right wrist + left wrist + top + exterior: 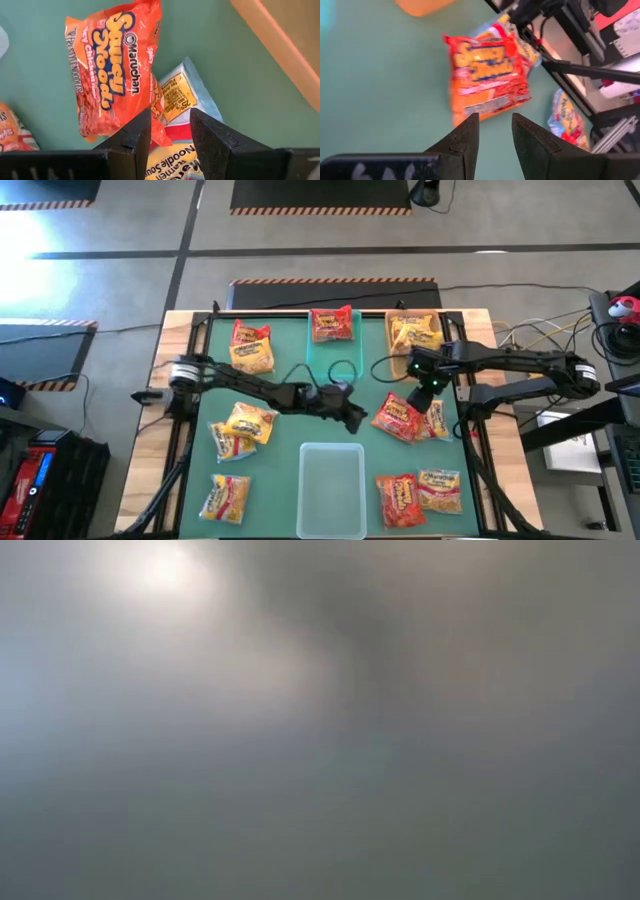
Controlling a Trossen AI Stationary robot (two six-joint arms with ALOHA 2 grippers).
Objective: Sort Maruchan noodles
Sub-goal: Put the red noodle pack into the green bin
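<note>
Both grippers [495, 132] [170, 130] hover part-open and empty over a red noodle packet [398, 418]; maybe three packets are binned [414, 332], and most are still loose on the mat [290, 350].

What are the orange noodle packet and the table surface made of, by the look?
Orange noodle packet: thin printed plastic film, probably; it is glossy, with crinkles and a crimped end seam. Table surface: a matte green mat, possibly rubber or vinyl; flat, with no glare. Its exact material cannot be told.
</note>
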